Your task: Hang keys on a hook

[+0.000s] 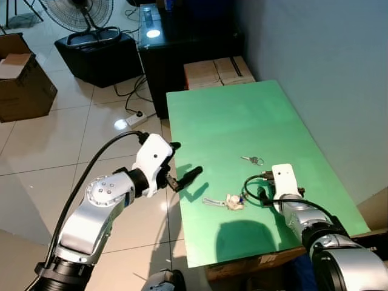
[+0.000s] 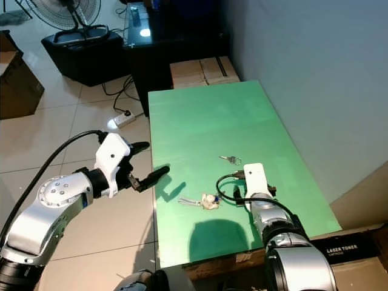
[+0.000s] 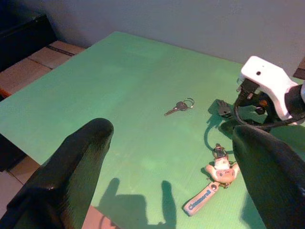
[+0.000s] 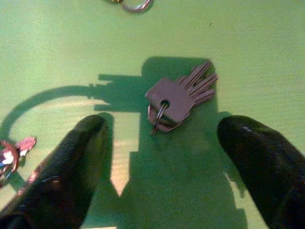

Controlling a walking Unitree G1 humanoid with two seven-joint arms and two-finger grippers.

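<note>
Keys lie in three lots on the green table. Left gripper hovers at the table's left edge, fingers spread wide. Next come a charm keychain and a single key. Right gripper, fingers wide, straddles a dark key bunch.

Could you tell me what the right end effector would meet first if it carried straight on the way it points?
Most likely the key bunch, which lies on the green table between the open fingers of the right end effector. How far off is unclear.
</note>
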